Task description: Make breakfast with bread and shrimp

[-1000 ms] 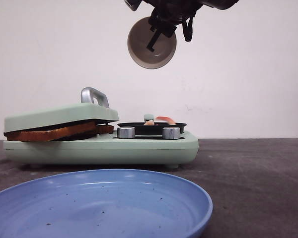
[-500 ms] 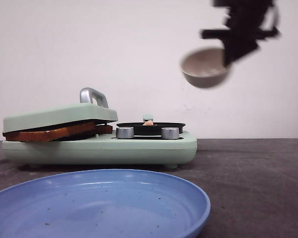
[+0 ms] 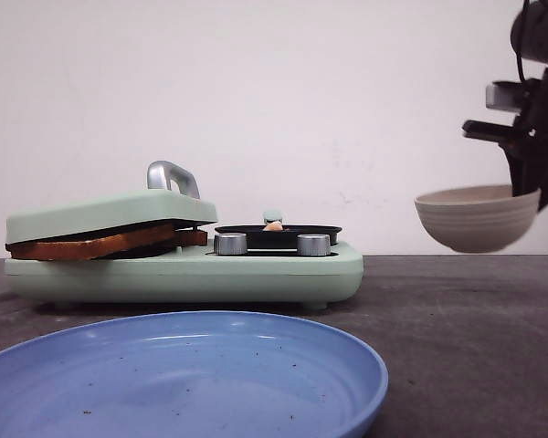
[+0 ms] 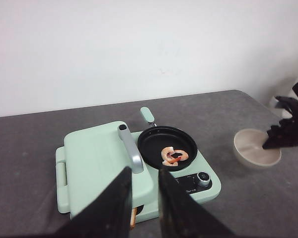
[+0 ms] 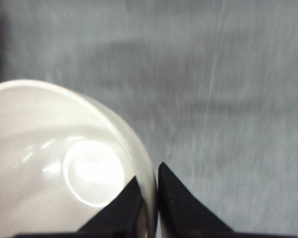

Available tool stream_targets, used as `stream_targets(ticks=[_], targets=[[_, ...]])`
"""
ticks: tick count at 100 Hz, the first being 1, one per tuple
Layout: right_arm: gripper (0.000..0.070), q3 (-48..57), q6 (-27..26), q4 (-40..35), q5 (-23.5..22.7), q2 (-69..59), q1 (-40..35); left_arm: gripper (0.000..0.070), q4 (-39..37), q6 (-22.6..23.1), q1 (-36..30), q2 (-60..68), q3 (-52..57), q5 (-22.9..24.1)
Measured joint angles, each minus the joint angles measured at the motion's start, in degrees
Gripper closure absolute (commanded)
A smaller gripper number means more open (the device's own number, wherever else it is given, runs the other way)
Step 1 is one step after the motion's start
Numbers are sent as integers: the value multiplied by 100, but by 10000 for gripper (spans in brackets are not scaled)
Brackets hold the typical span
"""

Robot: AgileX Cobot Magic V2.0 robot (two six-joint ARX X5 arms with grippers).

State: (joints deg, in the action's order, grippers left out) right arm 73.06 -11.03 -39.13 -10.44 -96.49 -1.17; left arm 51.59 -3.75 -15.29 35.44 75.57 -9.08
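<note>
Bread (image 3: 96, 245): pressed under the green lid (image 3: 110, 213), at nine o'clock.
Shrimp (image 4: 174, 155): lay in the black pan (image 4: 154, 144), centre.
Left tool (image 4: 145, 208): parted, nothing held.
Right tool (image 5: 150, 198): clenched on the bowl (image 3: 476, 217) rim, three o'clock.
Risk: the thin rim pinch could slip, dropping the bowl onto the worktop (image 3: 466, 310).

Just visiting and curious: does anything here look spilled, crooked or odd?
Nothing spilled. The mint-green sandwich press lid sits tilted because toasted bread props it up. The pink shrimp lie inside the black pan, and the beige bowl is empty.
</note>
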Motion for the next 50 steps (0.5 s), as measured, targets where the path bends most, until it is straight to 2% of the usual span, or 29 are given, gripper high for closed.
stream_targets(ticks=[31,50], targets=[[697,-629,20,164,-20,-210,-4,700,109,-2,0,0,0,0],[697,-713,31,162,-358,-382,11,700,389,-4,0,0,0,0]])
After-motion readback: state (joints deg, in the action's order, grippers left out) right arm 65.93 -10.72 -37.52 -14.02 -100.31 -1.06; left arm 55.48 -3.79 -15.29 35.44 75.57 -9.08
